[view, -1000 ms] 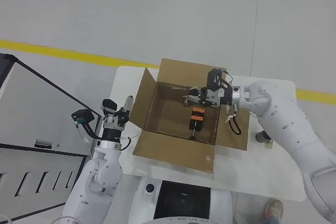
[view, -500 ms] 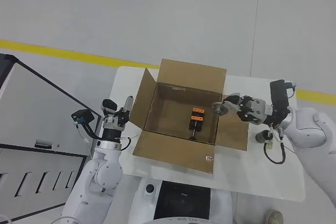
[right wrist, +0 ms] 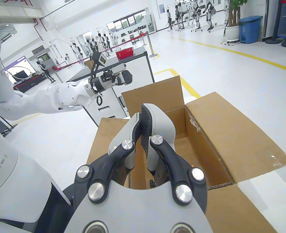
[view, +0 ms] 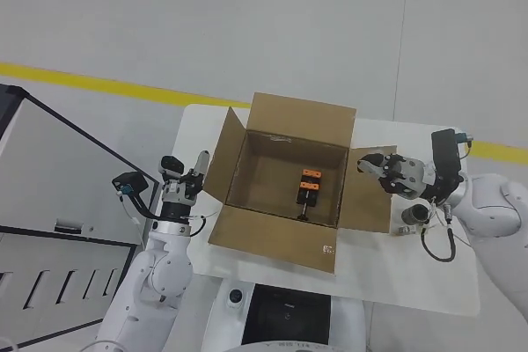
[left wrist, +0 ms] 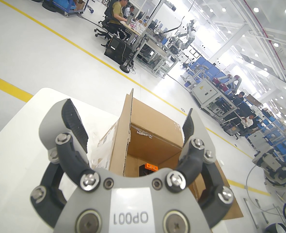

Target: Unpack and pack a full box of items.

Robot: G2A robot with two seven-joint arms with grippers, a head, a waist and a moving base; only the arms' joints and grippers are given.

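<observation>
An open cardboard box [view: 268,176] stands mid-table with its flaps spread. On its floor lies a black and orange item [view: 309,189], also seen past the left fingers [left wrist: 150,166]. My right gripper [view: 370,165] hovers over the box's right flap [view: 367,202], shut with nothing visible between its pads [right wrist: 140,120]. My left gripper [view: 199,164] stays beside the left flap, open and empty [left wrist: 129,109], pointing at the box [left wrist: 155,132].
A small dark cylinder [view: 414,214] stands on the white table [view: 405,273] to the right of the box, close under the right forearm. A grey cabinet [view: 44,176] sits off the table's left side.
The right gripper pulled out of the box and moved right, from above the black and orange item to over the right flap. The left arm kept still.
</observation>
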